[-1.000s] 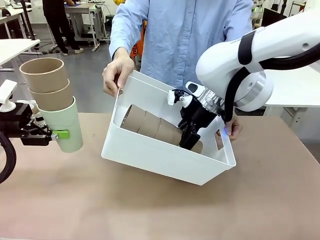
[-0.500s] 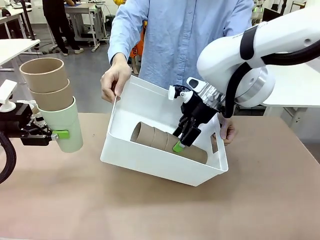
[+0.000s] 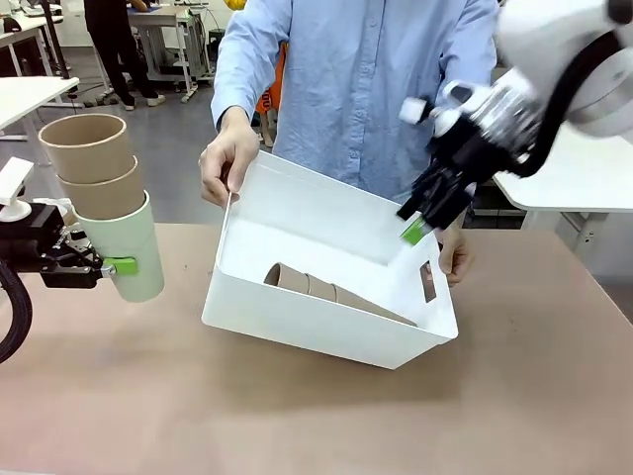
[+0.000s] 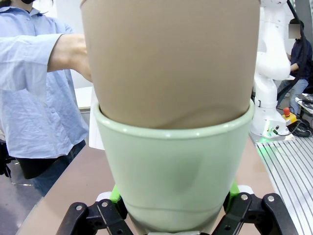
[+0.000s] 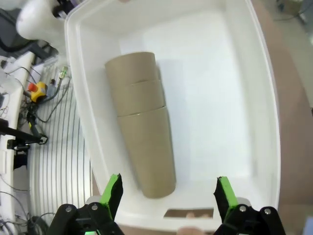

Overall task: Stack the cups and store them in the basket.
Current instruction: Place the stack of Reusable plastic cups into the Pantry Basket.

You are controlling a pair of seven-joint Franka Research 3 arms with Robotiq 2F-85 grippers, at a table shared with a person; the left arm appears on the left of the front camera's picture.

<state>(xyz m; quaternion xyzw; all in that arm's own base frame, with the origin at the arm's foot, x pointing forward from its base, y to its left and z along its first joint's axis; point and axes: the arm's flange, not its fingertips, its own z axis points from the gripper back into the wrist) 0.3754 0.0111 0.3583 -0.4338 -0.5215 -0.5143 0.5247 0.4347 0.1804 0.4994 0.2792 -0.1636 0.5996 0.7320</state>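
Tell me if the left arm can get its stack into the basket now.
Probably yes: the basket tilts open, the right gripper hangs above its rim, and floor beside the lying cups is bare.

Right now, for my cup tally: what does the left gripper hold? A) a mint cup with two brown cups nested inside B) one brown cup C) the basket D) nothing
A: the left gripper clamps the mint cup, two brown cups stacked in it.

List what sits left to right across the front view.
From the left: upright stack of cups → person's hand on the basket rim → lying stack of cups inside it → right gripper.
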